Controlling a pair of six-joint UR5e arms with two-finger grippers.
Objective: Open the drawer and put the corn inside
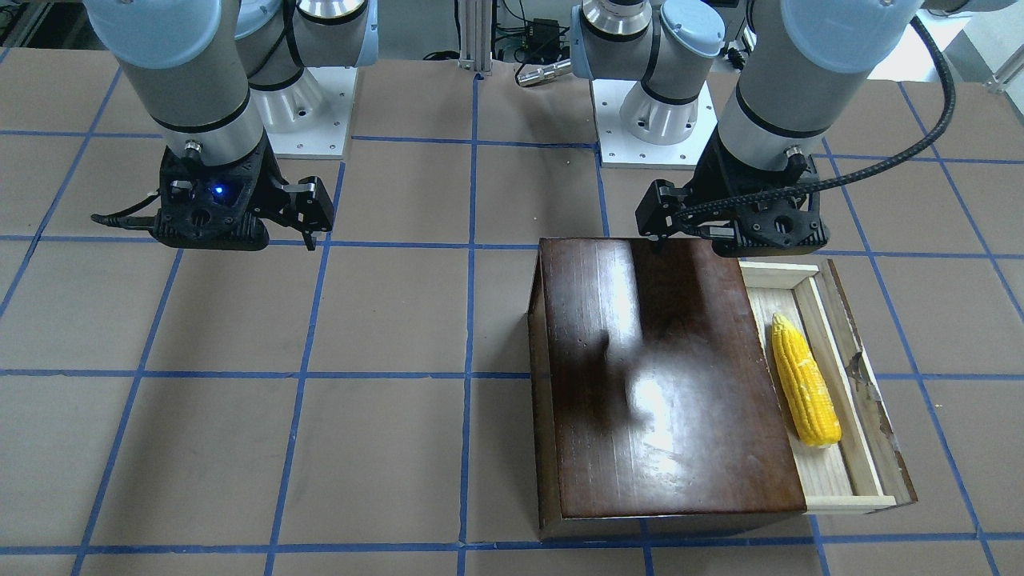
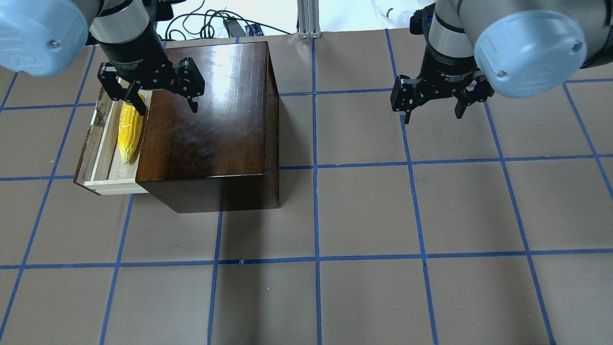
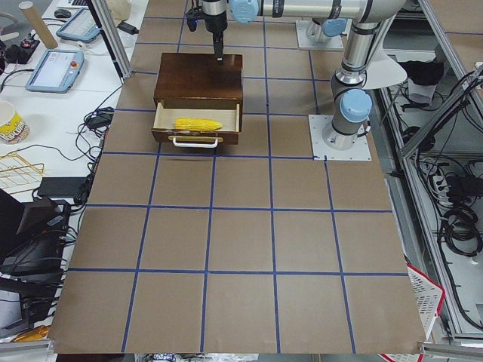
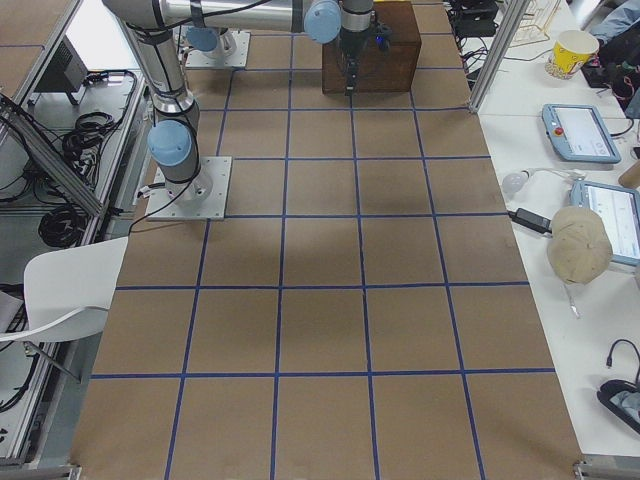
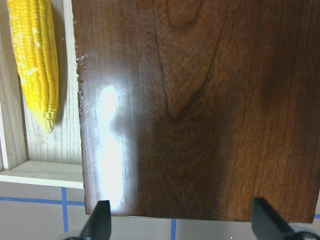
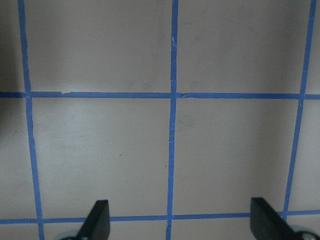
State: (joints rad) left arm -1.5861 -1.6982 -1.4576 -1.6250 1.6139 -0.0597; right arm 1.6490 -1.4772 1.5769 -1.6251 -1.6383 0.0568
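The glossy dark-brown box (image 2: 206, 115) stands on the table with its drawer (image 2: 101, 158) pulled out. The yellow corn (image 2: 129, 134) lies lengthwise inside the drawer, next to the box; it also shows in the front view (image 1: 804, 384) and the left wrist view (image 5: 36, 60). My left gripper (image 2: 162, 103) is open and empty, above the box top near the drawer side, clear of the corn. My right gripper (image 2: 434, 115) is open and empty over bare table, well away from the box.
The table (image 2: 364, 215) is brown with blue tape grid lines. The arm bases (image 1: 640, 120) stand at the robot's edge. The drawer's whitish handle (image 3: 195, 142) faces the table's left end. Tablets, cables and a cup lie off the table.
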